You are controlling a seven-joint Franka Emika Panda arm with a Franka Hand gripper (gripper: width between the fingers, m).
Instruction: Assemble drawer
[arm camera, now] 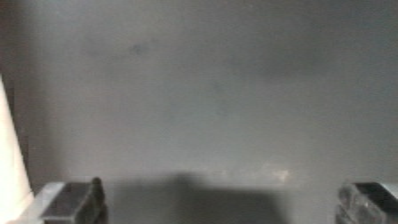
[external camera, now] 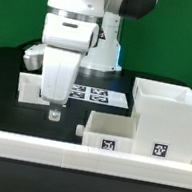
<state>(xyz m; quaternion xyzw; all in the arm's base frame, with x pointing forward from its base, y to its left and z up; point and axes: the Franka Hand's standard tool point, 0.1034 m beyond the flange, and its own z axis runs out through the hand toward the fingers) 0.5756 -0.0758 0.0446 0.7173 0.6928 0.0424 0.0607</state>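
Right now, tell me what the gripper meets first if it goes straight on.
Most likely the bare black table: the gripper points straight down, open, and the wrist view shows only dark tabletop ahead, nothing else.

The end effector (external camera: pixel 52 113) hangs above the table (external camera: pixel 8 111) near a tray (external camera: pixel 110 130) and casing (external camera: pixel 167 120).

Bare dark table (arm camera: pixel 214 90) lies under the gripper (external camera: pixel 52 114). The wrist view shows nothing between its wide-spread fingers (arm camera: pixel 68 200). In the exterior view, open table runs from the gripper toward that view's left foreground.

Obstacles:
- A tray (external camera: pixel 30 86) stands just behind the gripper, on that view's left.
- A second tray (external camera: pixel 110 133) stands near on that view's right, its knob (external camera: pixel 80 129) facing the gripper.
- The tall casing (external camera: pixel 167 118) stands beyond it.
- The low border wall (external camera: pixel 74 157) closes the front edge.
- The marker board (external camera: pixel 94 94) lies flat behind.
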